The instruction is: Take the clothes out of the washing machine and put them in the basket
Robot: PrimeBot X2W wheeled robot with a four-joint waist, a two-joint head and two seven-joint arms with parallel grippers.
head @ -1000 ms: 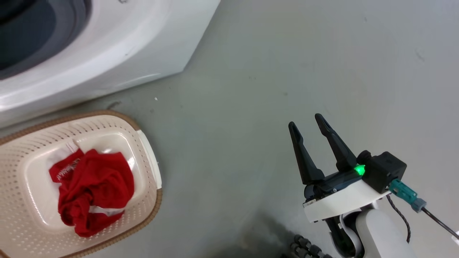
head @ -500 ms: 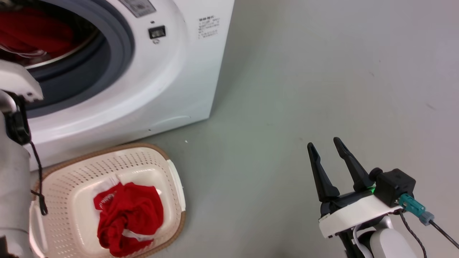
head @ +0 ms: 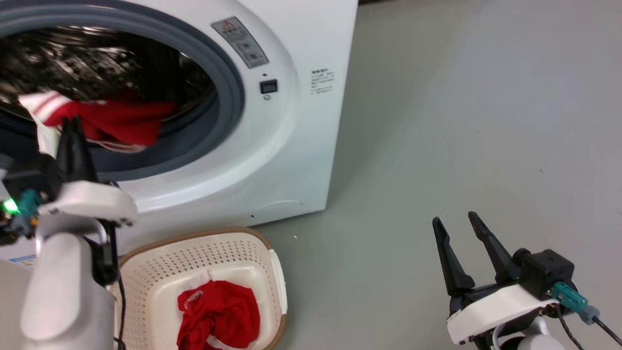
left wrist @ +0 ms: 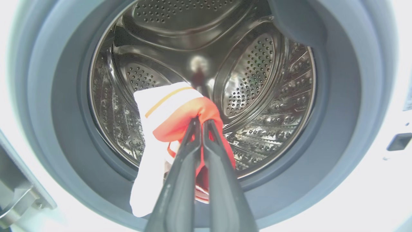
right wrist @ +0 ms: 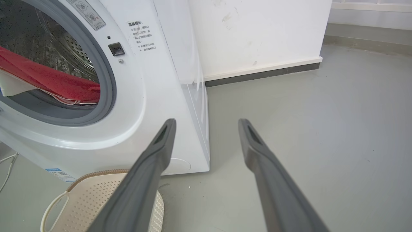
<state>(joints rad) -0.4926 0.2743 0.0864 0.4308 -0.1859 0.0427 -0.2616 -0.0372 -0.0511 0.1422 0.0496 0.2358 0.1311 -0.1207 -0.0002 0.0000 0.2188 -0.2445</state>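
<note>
The left gripper [left wrist: 202, 121] is clamped on a red-and-white garment [left wrist: 173, 129] at the mouth of the washing machine [head: 291, 146], its two dark fingers pressed together with a fold of red fabric pinched between them. The rest of the cloth hangs below the grip, and its white part droops towards the grey rubber ring [head: 233, 97], with the perforated steel drum [left wrist: 251, 71] behind it. In the head view the red fabric trails across the lower part of the drum opening. A crumpled red garment [head: 218, 311] already lies in the cream basket [head: 204, 248], which stands on the floor [head: 437, 121] just in front of the machine, below the porthole. The right gripper [head: 454, 217] hangs over bare floor well to the side, fingers spread and holding nothing. The step in hand looks like the extraction of another piece of clothing. Next the left arm should draw it fully clear of the ring, so that the trailing cloth does not catch, carry it down over the basket and only then let go
</note>
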